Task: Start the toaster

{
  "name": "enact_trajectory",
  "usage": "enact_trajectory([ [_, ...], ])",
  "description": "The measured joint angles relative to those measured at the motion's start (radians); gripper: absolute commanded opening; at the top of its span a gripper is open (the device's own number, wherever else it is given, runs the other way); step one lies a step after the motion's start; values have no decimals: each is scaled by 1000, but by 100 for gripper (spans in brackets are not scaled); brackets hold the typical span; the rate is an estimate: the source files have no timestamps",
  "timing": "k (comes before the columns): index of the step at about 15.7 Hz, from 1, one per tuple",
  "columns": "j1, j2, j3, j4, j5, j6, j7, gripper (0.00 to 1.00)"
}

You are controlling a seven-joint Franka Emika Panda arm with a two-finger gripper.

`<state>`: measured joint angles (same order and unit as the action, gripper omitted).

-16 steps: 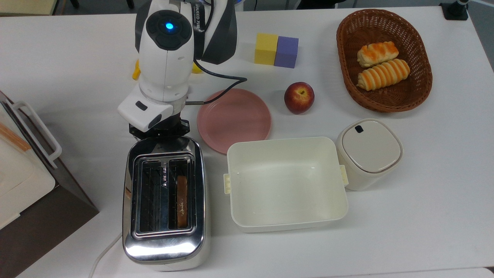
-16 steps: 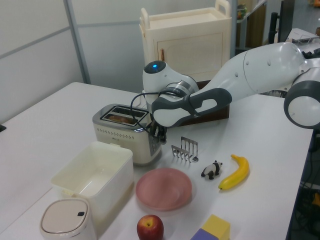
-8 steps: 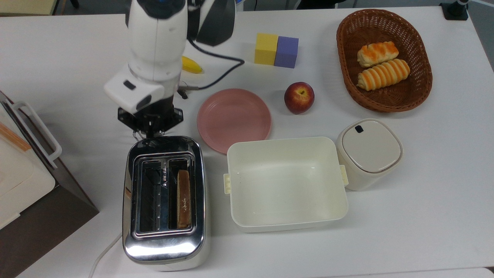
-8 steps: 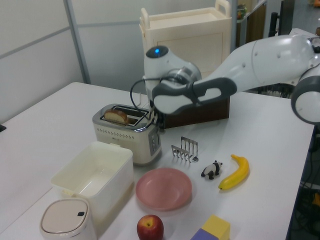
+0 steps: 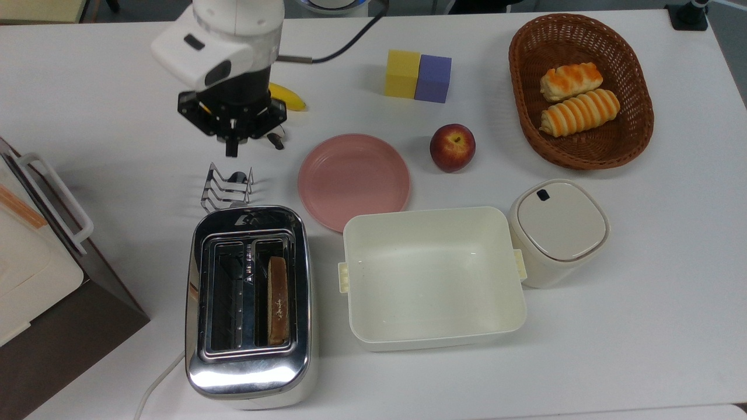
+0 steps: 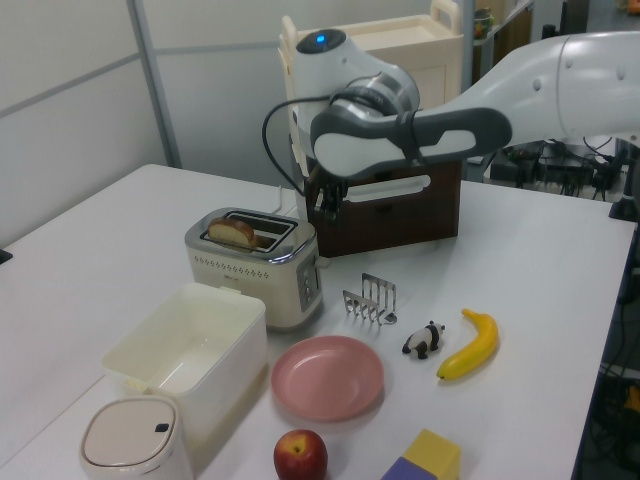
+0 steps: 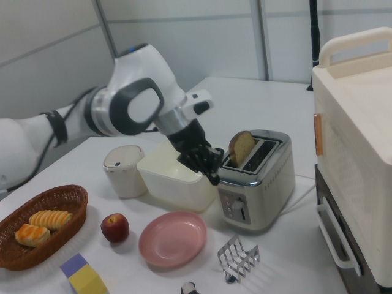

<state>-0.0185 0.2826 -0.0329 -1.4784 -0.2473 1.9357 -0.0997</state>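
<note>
The chrome two-slot toaster (image 5: 248, 303) stands at the front left of the table in the top view, its white cord trailing off its near end. A toast slice (image 5: 277, 300) stands in the slot on the top view's right and sticks up out of the toaster (image 6: 255, 265) in the left view. My gripper (image 5: 231, 150) hangs in the air, shut and holding nothing. It is beyond the toaster's far end, past the small wire rack, and touches nothing. In the right view the gripper (image 7: 212, 176) is beside the toaster (image 7: 257, 177), left of its control face.
A wire toast rack (image 5: 226, 186) sits between gripper and toaster. A pink plate (image 5: 353, 178), a cream tub (image 5: 432, 326), a lidded canister (image 5: 557, 230), an apple (image 5: 452, 147), a bread basket (image 5: 519, 116), two blocks (image 5: 417, 74) and a banana (image 5: 289, 98) lie around. A white boxy appliance (image 5: 29, 256) stands at the top view's left.
My gripper has lifted off the toaster's far end and drawn back past the wire rack. The toast slice has risen from deep in its slot to standing proud.
</note>
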Motion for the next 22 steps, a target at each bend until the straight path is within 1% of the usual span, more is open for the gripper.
enact_trajectory([
  [2,0,-43,8,1,12,-70,23,0],
  [3,0,-62,8,4,35,-96,33,0],
  [4,-1,-89,8,17,76,-144,38,0],
  [7,-5,-129,3,63,141,-243,43,0],
  [10,-17,-163,-5,92,200,-285,44,0],
  [11,-21,-172,-6,93,209,-291,44,14],
  [12,-24,-179,-6,94,217,-306,44,44],
  [13,-27,-186,-6,94,226,-327,44,90],
  [14,-31,-194,-6,95,232,-345,45,100],
  [22,-41,-229,-22,96,240,-416,45,100],
])
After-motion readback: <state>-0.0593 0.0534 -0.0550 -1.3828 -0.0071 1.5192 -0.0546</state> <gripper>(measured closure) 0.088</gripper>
